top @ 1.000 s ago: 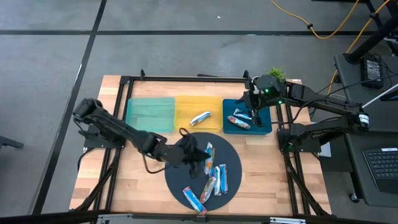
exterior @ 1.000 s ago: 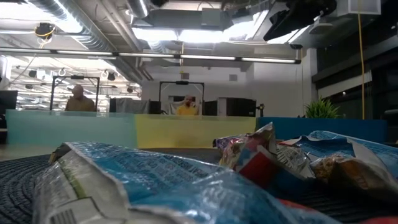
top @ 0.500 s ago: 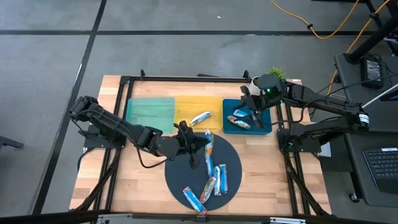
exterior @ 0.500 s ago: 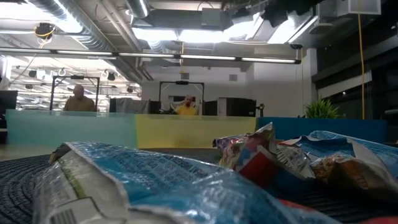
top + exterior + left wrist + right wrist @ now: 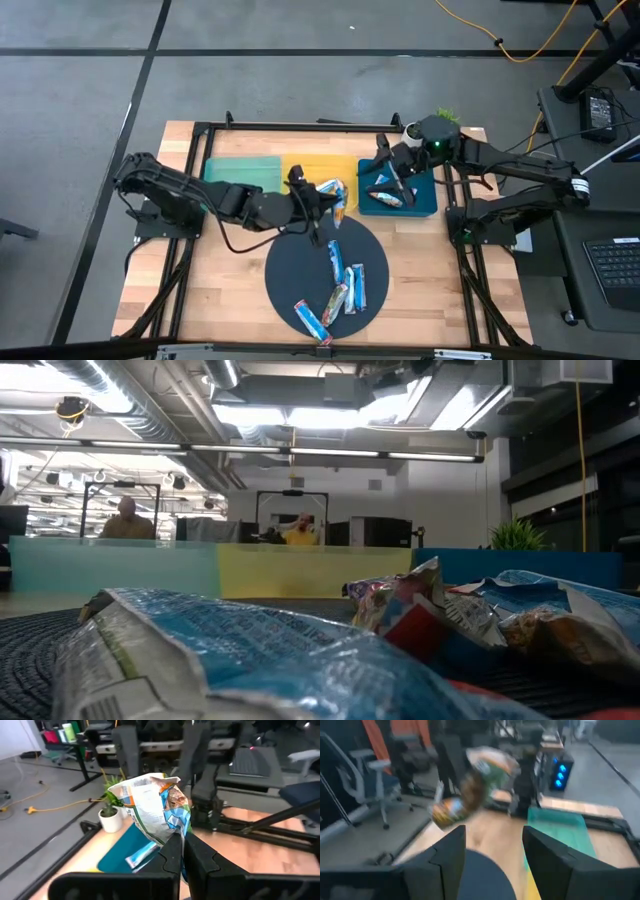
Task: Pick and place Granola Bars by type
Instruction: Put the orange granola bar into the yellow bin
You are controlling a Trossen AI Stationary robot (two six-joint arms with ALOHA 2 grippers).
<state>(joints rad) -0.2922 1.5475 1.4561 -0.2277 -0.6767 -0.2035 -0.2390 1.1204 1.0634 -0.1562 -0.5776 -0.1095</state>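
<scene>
Pinched a multicolour granola bar (image 5: 152,802) with the left gripper (image 5: 181,839), jaws pressed tight on the wrapper's lower edge so that the bar stood up above the fingertips. Reached with that arm from the table's left side, holding the bar over the right end of the yellow tray (image 5: 300,166), just beside the rim of the round dark mat (image 5: 290,280). Hung the right gripper (image 5: 389,176) above the blue tray (image 5: 426,198), jaws half open with nothing between its fingers (image 5: 445,857). Kept a silver-wrapped bar (image 5: 325,186) in the yellow tray, close under the held one. Left two bars (image 5: 388,196) lying in the blue tray beneath the right gripper. Left five more bars (image 5: 336,260) scattered on the mat, mostly blue-wrapped, three bunched near its right side and one at its near edge. Showed the teal tray (image 5: 240,176) with no bar visible in it.
</scene>
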